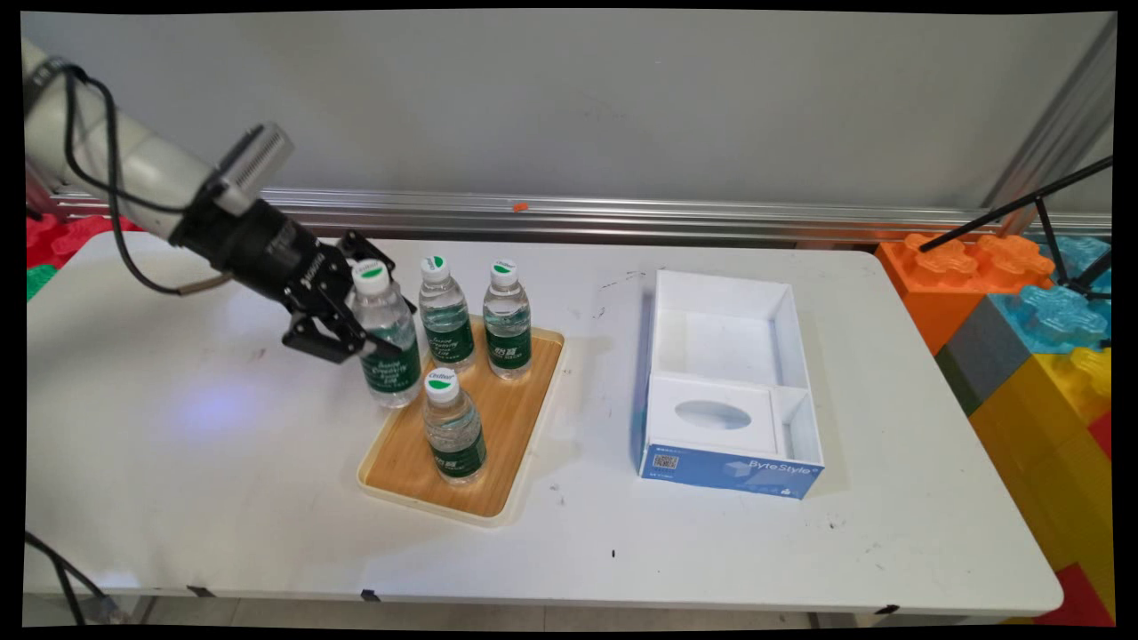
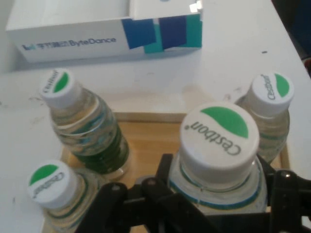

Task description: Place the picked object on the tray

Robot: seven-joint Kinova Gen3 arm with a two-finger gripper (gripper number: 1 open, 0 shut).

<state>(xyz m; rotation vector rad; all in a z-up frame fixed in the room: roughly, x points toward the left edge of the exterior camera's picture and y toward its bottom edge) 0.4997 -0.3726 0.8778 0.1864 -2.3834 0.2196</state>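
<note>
My black gripper (image 1: 372, 322) is shut on the upper body of a clear water bottle (image 1: 389, 363) with a green label and a white cap. That bottle stands upright at the left edge of a wooden tray (image 1: 507, 427); I cannot tell whether its base touches the tray. In the hand view its cap (image 2: 219, 141) fills the lower middle, with one finger on each side of the gripper (image 2: 221, 196). Three more such bottles stand on the tray: two at the back (image 1: 445, 316) (image 1: 507, 322) and one nearer the front (image 1: 454, 428).
An open white and blue cardboard box (image 1: 729, 462) lies to the right of the tray, and a white side with blue and teal patches shows in the hand view. Big coloured plastic blocks (image 1: 1022, 329) stand past the table's right end. A metal rail (image 1: 622, 218) runs along the back.
</note>
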